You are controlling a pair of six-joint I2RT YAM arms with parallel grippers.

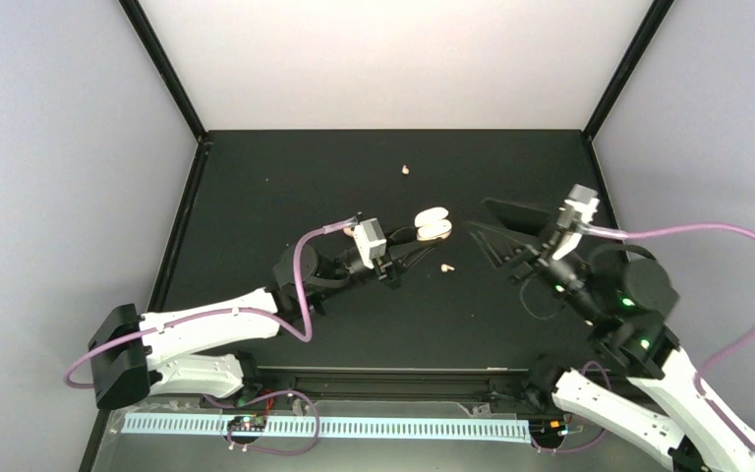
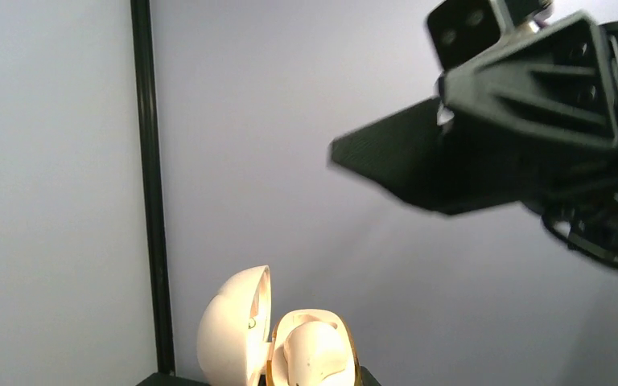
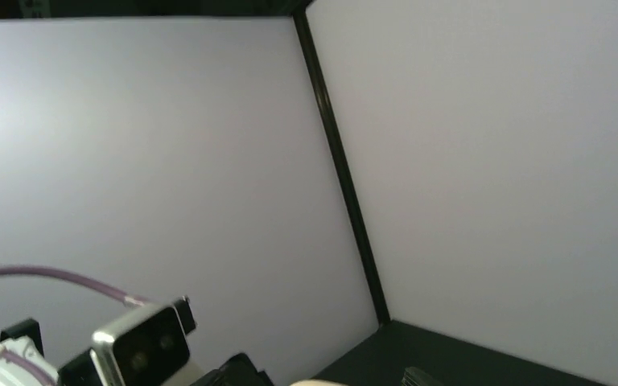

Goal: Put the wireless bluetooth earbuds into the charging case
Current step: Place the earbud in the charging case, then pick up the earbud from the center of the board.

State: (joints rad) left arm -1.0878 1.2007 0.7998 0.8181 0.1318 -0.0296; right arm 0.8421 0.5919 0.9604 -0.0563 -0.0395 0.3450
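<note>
Top view: locates the open charging case (image 1: 434,224) pinched at its near-left side by the left gripper (image 1: 413,240), fingers pressed tight onto it. Places the right gripper (image 1: 480,218) just right of the case, jaws spread, holding nothing. Counts two loose buds: near earbud (image 1: 445,265) just in front of the case, far earbud (image 1: 406,169) well behind it. Judges both featherlight, hard, smooth and apt to roll or flick away; advises a gentle pinch across the rounded head, stem left free for the socket. Left wrist view: adds what the top view cannot, namely the case lid swung aside and what looks a seated earbud (image 2: 312,354) in one socket; loose buds out of frame. Right wrist view: offers mainly walls and a table (image 3: 467,354) corner, plus the left arm's wrist camera and a sliver of the case; own fingers unseen, no earbud identifiable.
</note>
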